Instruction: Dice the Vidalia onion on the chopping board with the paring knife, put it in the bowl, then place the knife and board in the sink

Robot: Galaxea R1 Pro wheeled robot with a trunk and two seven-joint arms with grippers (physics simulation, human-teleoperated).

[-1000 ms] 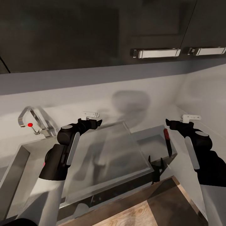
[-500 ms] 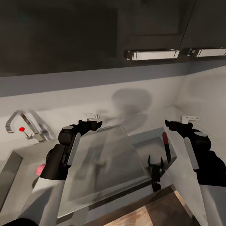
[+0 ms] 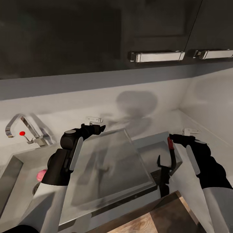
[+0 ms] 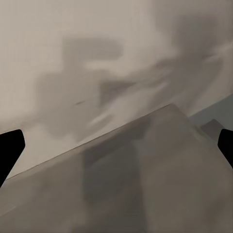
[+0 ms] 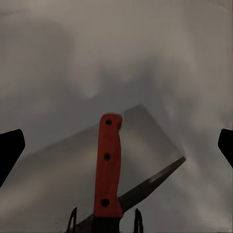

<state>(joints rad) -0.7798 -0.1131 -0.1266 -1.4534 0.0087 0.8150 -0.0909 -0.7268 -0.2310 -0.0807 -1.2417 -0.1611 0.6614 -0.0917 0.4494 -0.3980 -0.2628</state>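
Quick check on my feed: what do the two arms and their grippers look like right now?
Both arms match: white upper casings, then matte black segments with a long white oval inlay and a round grey joint cap. The left gripper and right gripper are black with short dark fingers. No cables or markings are visible.

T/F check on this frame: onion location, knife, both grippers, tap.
1. The Vidalia onion lies in the sink, near the drain. True.
2. The right gripper is shut on the paring knife. False: its fingers are spread wide in the right wrist view, and the knife's red handle lies between them untouched.
3. The paring knife lies on the grey board at the drainboard's right end. True.
4. The left gripper holds the onion. False: it is open and hangs over the steel drainboard, with the onion behind the arm, in the basin.
5. The tap has a blue knob. False: the knob is red.
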